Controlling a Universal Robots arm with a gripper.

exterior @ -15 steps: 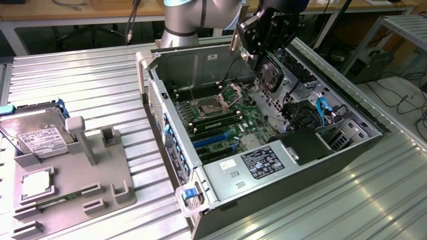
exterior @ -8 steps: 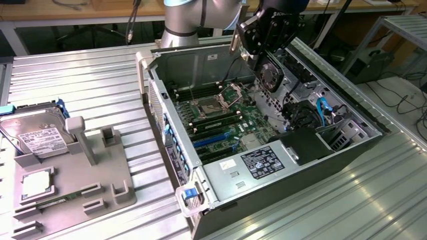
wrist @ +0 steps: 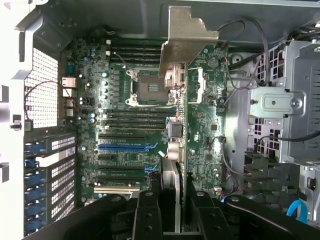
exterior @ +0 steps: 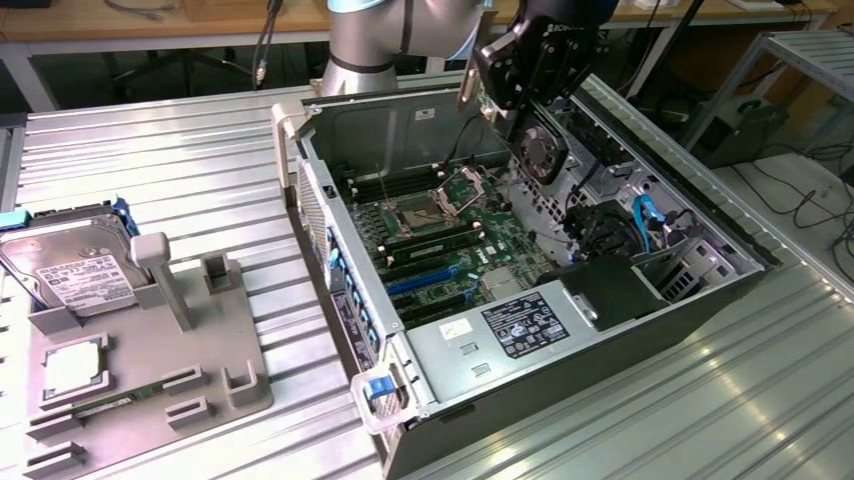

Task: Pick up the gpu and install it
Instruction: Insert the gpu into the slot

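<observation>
While hanging above the open case, gpu point(exterior: 541, 152): thin edge toward the motherboard point(exterior: 454, 245), at the far end, touching nothing below; probably high so as to clear the walls.
Gripper point(exterior: 531, 100): fingers pinching the card's two faces, a firm hold for carrying.
Alignment: card crosswise to the blue slots point(wrist: 125, 147), not yet along them.
Case point(exterior: 601, 400): side off, board exposed for access.
Fixture point(exterior: 200, 350): at the exterior view's left, well apart, with hard drive point(exterior: 67, 265) and CPU chip point(exterior: 74, 365) parked on it.

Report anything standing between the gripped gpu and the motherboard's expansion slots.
Nothing visible does. The gpu hangs in the pincer above the open case, and the expansion slots lie uncovered below.
</observation>
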